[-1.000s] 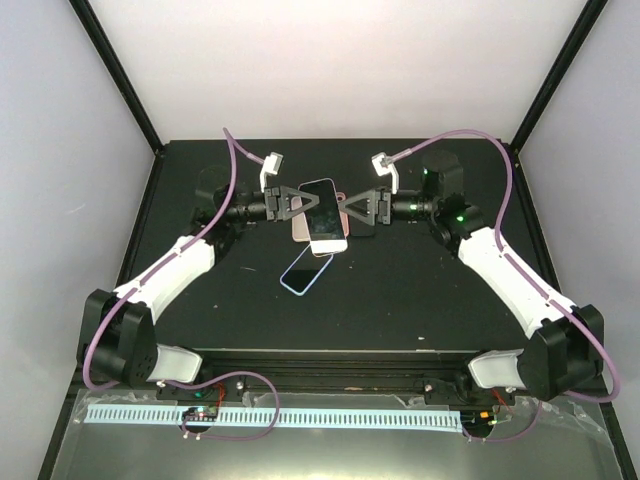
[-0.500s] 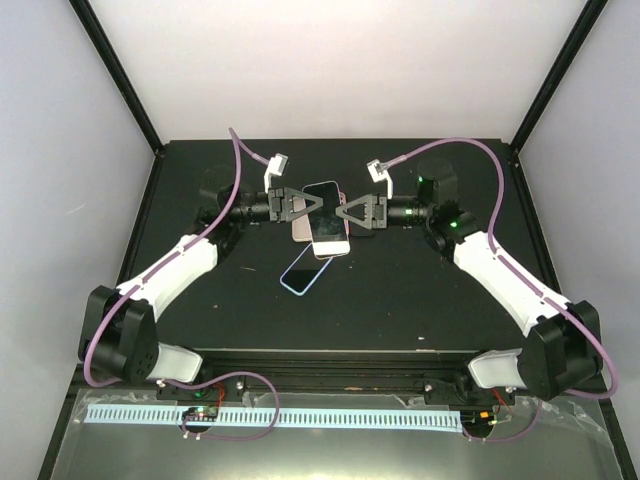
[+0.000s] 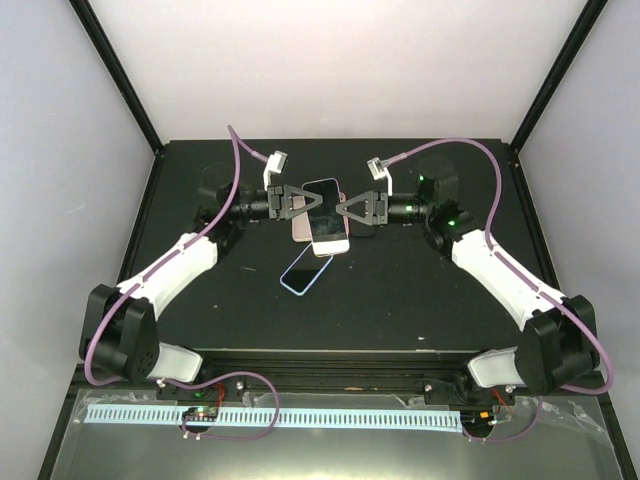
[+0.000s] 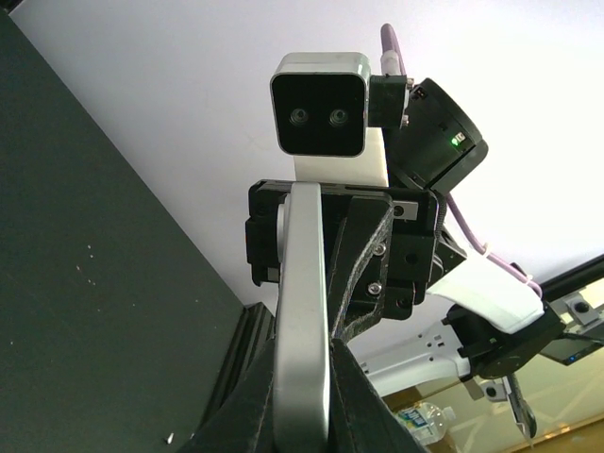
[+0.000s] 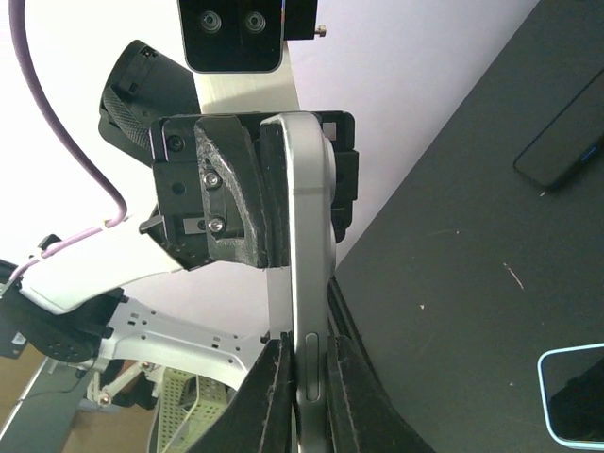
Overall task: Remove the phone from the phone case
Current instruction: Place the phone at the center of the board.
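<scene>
From the top camera I see the phone (image 3: 322, 200) raised over the middle of the black table (image 3: 400, 290), gripped from both sides. The left gripper (image 3: 303, 203) is clamped on its left edge and the right gripper (image 3: 343, 211) on its right edge. I cannot tell whether a case is on it. A blue-rimmed phone (image 3: 306, 270) lies flat on the table nearer the bases.

My left wrist camera shows the phone's silver edge (image 4: 302, 321) pinched narrow between my fingers, with the right gripper (image 4: 363, 255) on its far end.

My right wrist camera shows the same silver edge (image 5: 310, 245) squeezed between its fingers. A dark phone (image 5: 562, 142) lies on the table beyond.
</scene>
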You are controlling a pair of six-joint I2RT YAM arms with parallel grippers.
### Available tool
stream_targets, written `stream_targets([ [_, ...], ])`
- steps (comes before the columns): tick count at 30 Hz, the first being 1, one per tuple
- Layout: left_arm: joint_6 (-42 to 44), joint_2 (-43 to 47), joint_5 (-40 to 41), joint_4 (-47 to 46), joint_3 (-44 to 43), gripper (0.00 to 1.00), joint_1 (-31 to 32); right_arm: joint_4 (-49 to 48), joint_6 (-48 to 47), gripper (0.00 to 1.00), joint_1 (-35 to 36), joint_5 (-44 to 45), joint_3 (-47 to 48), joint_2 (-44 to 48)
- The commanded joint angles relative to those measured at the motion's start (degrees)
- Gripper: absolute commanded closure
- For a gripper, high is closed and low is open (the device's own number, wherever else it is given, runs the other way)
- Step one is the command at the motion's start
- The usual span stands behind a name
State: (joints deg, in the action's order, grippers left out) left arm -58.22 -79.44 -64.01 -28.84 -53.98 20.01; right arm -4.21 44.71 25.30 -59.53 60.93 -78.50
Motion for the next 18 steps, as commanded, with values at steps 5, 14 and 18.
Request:
stream_targets([
  [5, 0.9, -1.2, 0.2, -2.4, -3.7, 0.87, 1.7, -2.0, 1.3, 0.99, 0.6, -3.2, 1.3, -0.7],
  [14, 3.9, -1.2, 1.6, 1.3, -3.6, 0.01, 1.1, 3.3, -2.1, 0.99, -3.0, -3.7, 1.5, 0.6],
  [18, 4.7, -1.2, 2.7, 3.1, -3.2, 0.01, -0.3, 5.5, -3.9, 0.99, -7.3, -4.9, 0.7, 0.9],
])
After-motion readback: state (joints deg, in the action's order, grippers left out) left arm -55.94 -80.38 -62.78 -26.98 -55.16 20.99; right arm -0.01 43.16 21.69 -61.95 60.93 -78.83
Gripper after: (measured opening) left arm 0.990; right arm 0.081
